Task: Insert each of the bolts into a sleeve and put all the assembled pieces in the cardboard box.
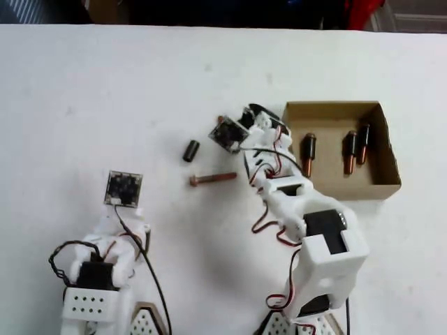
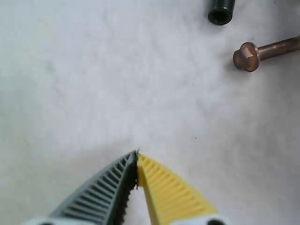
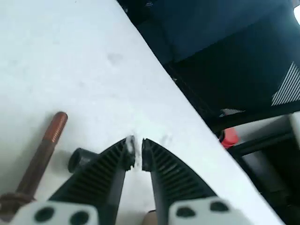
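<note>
A copper bolt (image 1: 213, 179) lies on the white table, with a short black sleeve (image 1: 191, 150) just beyond it; the two are apart. My right arm (image 1: 279, 188) stretches to a spot between the sleeve and the cardboard box (image 1: 388, 150). Its gripper (image 3: 136, 142) is shut on nothing, above the table, with the bolt (image 3: 40, 157) and sleeve (image 3: 80, 159) off to one side. My left gripper (image 2: 137, 154) is also shut and empty, low over bare table short of the bolt (image 2: 262, 51) and sleeve (image 2: 221, 10). Three assembled pieces (image 1: 308, 153) lie in the box.
The table's far edge (image 1: 223, 26) borders a dark area behind. Bare table spreads to the left and beyond the sleeve. Red and black cables (image 1: 269, 220) hang off the right arm, near the box's front corner.
</note>
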